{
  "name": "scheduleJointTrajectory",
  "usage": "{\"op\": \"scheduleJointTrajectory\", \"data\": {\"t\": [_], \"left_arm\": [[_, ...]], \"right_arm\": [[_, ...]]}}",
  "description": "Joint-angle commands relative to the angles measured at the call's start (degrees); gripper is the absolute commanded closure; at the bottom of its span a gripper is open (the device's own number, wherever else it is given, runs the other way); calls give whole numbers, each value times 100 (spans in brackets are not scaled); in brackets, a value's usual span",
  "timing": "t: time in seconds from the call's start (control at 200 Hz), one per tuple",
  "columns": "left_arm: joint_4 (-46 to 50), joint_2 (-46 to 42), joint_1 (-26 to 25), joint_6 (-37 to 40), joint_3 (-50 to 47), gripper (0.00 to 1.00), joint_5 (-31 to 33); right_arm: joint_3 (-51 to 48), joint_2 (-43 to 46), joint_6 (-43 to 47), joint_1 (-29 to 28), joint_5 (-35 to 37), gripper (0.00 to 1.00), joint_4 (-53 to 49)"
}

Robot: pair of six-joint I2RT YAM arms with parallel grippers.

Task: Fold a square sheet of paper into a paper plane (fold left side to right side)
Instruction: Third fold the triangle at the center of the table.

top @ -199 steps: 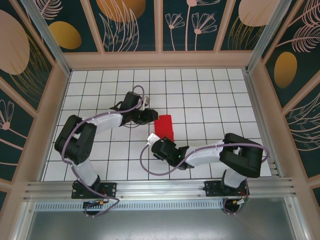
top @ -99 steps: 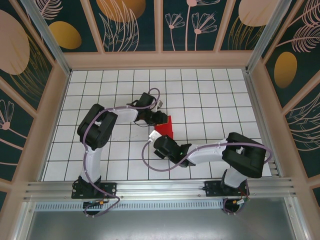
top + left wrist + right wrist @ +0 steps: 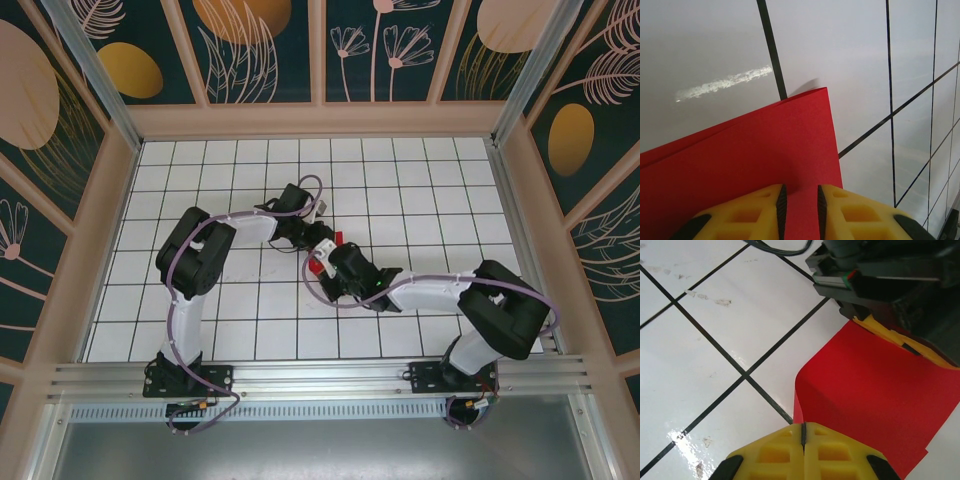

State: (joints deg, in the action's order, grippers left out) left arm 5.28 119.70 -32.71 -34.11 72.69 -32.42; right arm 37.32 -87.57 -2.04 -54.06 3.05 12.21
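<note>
White grid table (image 3: 240,310) boxed by dark floral wall panels (image 3: 165,30); I see left gripper (image 3: 800,192) fingers narrow astride the square sheet of paper (image 3: 740,160), clamp unclear, sheet bowed mid-table under both wrists, right gripper (image 3: 803,427) fingers pressed together at its near edge.

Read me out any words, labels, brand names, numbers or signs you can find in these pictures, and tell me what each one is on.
No text can be read anywhere.
The square sheet of paper is plain red.
The table carries only black grid lines.
The wall panels carry only leaf and flower patterns.
Any marking on the left arm's base is too small to read.
</note>
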Motion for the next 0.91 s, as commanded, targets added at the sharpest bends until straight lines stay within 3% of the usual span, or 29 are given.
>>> {"op": "scheduleJointTrajectory", "data": {"t": [0.0,0.305,0.901], "left_arm": [[316,334,-72,190,9,74,246],[347,387,-88,194,52,75,284],[386,401,-136,203,70,77,307]], "right_arm": [[-113,157,-369,290,-819,100,-122],[-155,105,-849,1005,-1273,100,-171],[148,-473,-1171,1419,-1355,100,-313]]}}
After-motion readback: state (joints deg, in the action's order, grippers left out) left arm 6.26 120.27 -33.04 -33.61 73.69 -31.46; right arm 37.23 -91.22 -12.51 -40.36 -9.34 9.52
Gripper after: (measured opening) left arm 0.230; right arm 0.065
